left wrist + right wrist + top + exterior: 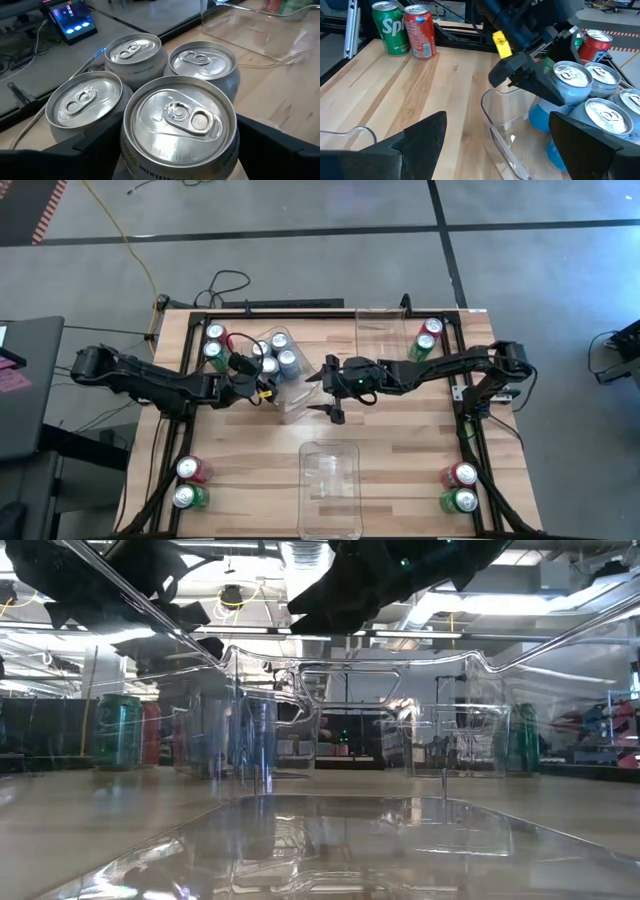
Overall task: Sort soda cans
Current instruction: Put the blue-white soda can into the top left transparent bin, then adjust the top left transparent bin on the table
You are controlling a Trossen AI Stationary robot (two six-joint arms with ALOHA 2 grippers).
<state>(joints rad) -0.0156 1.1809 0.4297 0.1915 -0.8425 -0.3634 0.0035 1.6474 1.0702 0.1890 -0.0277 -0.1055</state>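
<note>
The left gripper (262, 375) straddles the nearest of four silver-blue cans (273, 355) in the left clear bin (292, 402); whether its jaws grip cannot be told. The right gripper (331, 390) hovers wide open and empty (mid-table). Red and green cans (457, 487) occupy the corners.

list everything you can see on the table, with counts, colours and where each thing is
silver-blue cans: four, silver-blue, in the clear bin left of centre
red cans: four, red, one at each table corner
green cans: four, green, beside each red can
clear bins: three, see-through; left of centre, far right of centre, near edge centre
left gripper: one, dark, around a silver-blue can in the bin
right gripper: one, dark, open, mid-table
</note>
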